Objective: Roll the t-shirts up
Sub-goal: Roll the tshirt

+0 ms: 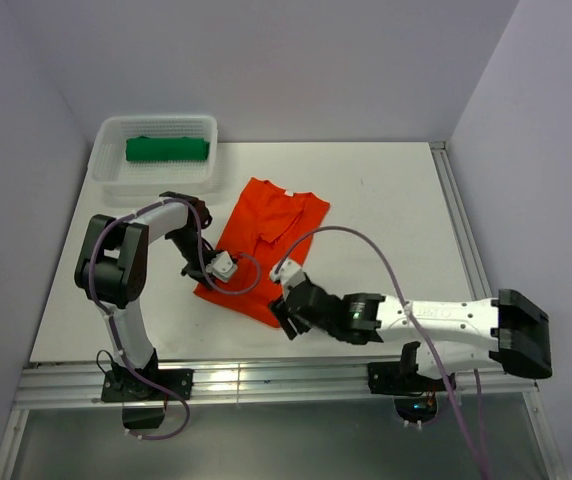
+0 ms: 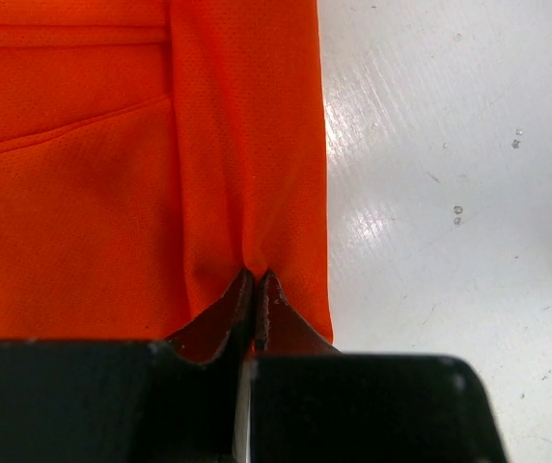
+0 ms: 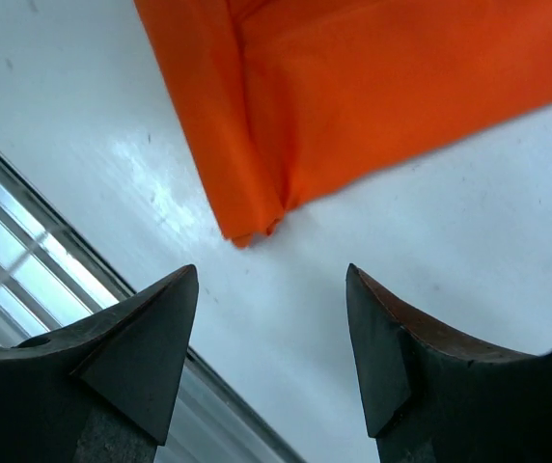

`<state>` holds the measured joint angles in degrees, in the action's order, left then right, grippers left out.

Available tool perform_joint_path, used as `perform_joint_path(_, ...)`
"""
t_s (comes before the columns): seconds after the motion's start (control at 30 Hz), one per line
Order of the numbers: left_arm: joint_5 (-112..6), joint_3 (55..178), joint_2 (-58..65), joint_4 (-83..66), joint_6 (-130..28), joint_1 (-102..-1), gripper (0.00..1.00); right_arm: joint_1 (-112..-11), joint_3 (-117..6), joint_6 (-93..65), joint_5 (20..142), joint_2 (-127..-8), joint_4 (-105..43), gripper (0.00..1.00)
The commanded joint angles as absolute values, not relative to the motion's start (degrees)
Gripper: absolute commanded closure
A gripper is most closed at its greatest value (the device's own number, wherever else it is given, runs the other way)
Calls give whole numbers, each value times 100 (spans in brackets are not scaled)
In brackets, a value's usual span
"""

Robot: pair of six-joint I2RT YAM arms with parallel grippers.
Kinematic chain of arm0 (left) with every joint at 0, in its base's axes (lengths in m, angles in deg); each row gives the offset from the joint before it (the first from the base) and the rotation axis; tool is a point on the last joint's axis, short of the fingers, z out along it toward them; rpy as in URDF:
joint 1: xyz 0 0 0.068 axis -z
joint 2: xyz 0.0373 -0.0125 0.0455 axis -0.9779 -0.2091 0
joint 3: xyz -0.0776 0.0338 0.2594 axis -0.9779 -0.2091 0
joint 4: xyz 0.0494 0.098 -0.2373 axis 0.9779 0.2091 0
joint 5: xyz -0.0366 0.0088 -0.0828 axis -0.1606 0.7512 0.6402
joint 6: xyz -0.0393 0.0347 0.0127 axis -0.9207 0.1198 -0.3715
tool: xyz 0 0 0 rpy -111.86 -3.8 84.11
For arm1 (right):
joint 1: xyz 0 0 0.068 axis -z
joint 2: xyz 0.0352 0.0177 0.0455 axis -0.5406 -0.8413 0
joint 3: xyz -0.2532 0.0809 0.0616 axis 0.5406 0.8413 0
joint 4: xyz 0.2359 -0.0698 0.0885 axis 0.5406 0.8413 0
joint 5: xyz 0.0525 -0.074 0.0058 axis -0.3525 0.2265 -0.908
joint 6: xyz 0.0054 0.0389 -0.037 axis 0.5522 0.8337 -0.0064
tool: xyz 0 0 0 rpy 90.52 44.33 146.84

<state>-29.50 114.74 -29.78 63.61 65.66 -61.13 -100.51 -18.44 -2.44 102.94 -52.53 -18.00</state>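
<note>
The top camera hangs high behind the near edge of the table [image 1: 386, 200] and looks down and forward over all of it, with the orange shirt [image 1: 266, 235] near mid-frame. The left wrist camera sits almost on the orange shirt, looking along the left pincer [image 2: 256, 289] across the cloth, with bare table to the shirt's right. The right wrist camera stands a little off the shirt's corner, looking down between the fingers of the right pincer [image 3: 271, 289]. All three views share that shirt and the table beside it.
</note>
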Motion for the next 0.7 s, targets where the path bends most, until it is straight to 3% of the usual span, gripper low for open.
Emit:
perform_joint_path(0.0,-3111,11446,-3228,6118,6623,-6035,100,-11020,-2279,-122,12047,-5819,-1178,30)
perform_joint_path(0.13,-3093,11508,-3281,6171,6641,-6018,100,-11874,-3401,133,13311,-7092,-100,31)
perform_joint_path(0.33,-3181,11447,-3307,6188,6667,-6018,100,-12526,-5221,528,14079,-9237,1307,33)
perform_joint_path(0.5,-3251,11341,-3246,6109,6676,-6018,100,-12518,-5892,565,14361,-10286,1715,33)
perform_joint_path(0.67,-3234,11376,-3299,6153,6693,-6018,100,-12387,-6024,608,14563,-10613,1759,35)
